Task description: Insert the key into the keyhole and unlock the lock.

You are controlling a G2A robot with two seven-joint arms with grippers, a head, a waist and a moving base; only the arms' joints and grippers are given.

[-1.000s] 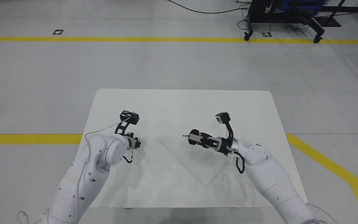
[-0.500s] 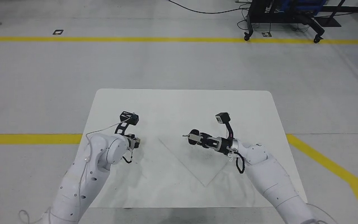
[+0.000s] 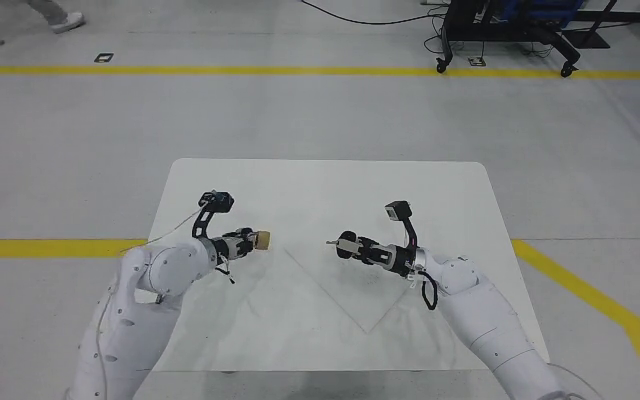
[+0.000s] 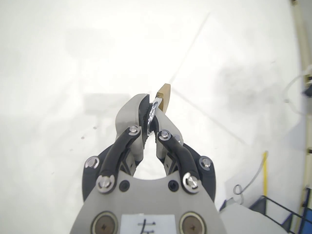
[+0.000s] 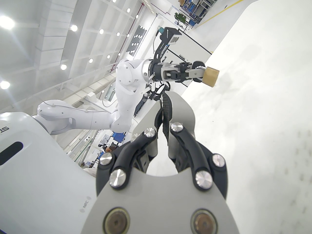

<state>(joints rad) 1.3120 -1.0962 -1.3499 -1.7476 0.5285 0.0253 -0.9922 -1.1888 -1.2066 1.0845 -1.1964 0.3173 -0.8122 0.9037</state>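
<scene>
Left end effector [image 3: 250, 241] grips padlock [image 3: 262, 240], right end effector [image 3: 343, 244] pinches key [image 3: 331, 243], above white table [image 3: 330, 180] on yellow-lined floor [image 3: 300, 110].

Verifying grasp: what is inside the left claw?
The lock, pinched by its silver shackle in the left claw; its brass body sticks out. The pads hide most of the shackle.

White table [image 3: 330, 190] on grey floor [image 3: 300, 120]; yellow stripe [image 3: 250, 70] beyond; black cart [image 3: 510, 30] far corner.

L pincer [image 3: 249, 241] w/ brass lock [image 3: 262, 240], R pincer [image 3: 346, 245] w/ key [image 3: 331, 243]; facing, apart, over table [image 3: 330, 185].
</scene>
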